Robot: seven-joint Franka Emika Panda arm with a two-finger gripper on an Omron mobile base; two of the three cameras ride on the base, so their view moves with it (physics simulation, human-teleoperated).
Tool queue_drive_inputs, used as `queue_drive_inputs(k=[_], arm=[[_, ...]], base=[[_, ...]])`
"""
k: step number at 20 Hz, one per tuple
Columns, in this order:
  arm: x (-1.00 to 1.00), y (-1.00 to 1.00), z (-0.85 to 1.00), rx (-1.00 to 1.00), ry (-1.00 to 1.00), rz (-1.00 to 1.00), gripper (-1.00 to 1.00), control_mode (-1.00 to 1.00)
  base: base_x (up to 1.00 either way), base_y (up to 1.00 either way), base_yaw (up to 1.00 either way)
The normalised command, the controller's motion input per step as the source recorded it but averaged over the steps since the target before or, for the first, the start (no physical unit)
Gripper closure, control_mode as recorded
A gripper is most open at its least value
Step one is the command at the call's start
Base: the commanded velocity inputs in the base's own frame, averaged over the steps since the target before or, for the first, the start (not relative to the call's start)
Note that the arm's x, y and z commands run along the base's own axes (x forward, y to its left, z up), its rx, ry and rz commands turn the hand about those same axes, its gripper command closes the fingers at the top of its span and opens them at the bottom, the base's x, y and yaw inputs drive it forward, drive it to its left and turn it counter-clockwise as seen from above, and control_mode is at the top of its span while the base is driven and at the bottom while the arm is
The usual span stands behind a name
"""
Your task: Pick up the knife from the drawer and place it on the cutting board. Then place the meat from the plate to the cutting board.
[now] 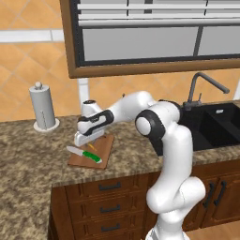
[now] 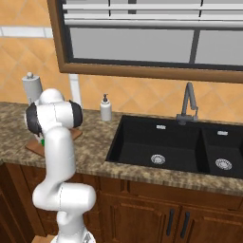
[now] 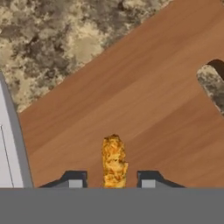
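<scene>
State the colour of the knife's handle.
Bright green; the knife lies on the cutting board, clearest in the left base view.

Reaching forward and to the left from the base, with the elbow bent high and the forearm stretched almost level. Wrist turned down, hand pointing at the counter (image 1: 37,159), held low. Gripper (image 3: 111,180) seen from the hand camera with both fingers (image 3: 74,180) slightly apart, a narrow gap between them. Standing in that gap, the meat (image 3: 113,161), with a little free space to each finger, so not clearly pinched. Fingertips close above the cutting board (image 3: 131,105), contact not possible to judge. From the left base camera, fingers hidden under the white hand.
</scene>
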Motion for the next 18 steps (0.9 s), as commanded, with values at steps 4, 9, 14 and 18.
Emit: queue_drive_inputs(k=[4, 9, 14, 18], arm=[[0.00, -0.25, 0.06, 0.00, 0.00, 0.00, -1.00, -1.00], [-0.07, -0.10, 0.61, 0.00, 0.00, 0.00, -1.00, -1.00], [-0.74, 0.00, 0.75, -0.01, -0.14, -0.02, -1.00, -1.00], [-1.00, 0.00, 0.50, 0.00, -0.35, -0.10, -1.00, -1.00]], base=[[0.00, 0.00, 0.00], [0.00, 0.00, 0.00], [0.00, 0.00, 0.00], [0.00, 0.00, 0.00]])
